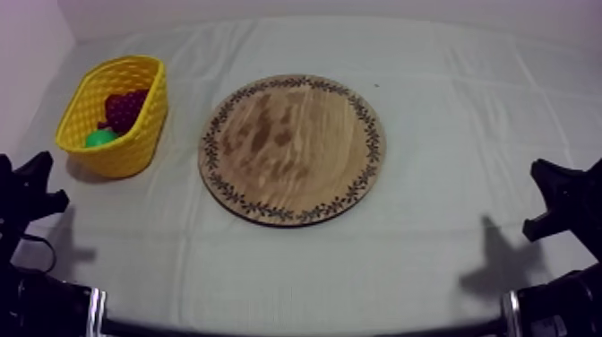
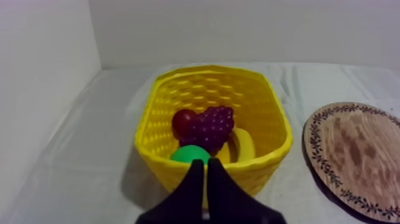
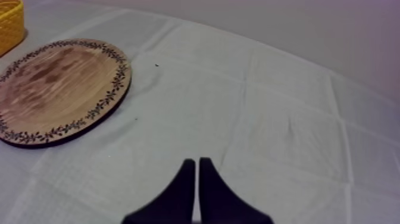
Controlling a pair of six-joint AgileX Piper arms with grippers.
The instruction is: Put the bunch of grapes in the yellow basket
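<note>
So the bunch of grapes (image 2: pixel 211 126) is sitting inside the yellow basket (image 2: pixel 156 101), not on the wooden board (image 1: pixel 293 148). It's piled on the other fruit, touching a small red fruit (image 2: pixel 183 121) on one side, with a banana (image 2: pixel 244 145) on the other and something round and green (image 2: pixel 190 155) just in front.

From the left pincer (image 2: pixel 205 164) the grapes are straight ahead, past the near wall of the basket, and the basket's long axis runs away from it. That pincer is pressed together on nothing, hanging well above the tabletop (image 1: pixel 430 251) near its edge. The left arm is clearly the closer one.

The right pincer (image 3: pixel 197 162) is also pressed together and empty, well apart from the basket with the whole board in between.

Looks to me like the job is done, no move left to make.
</note>
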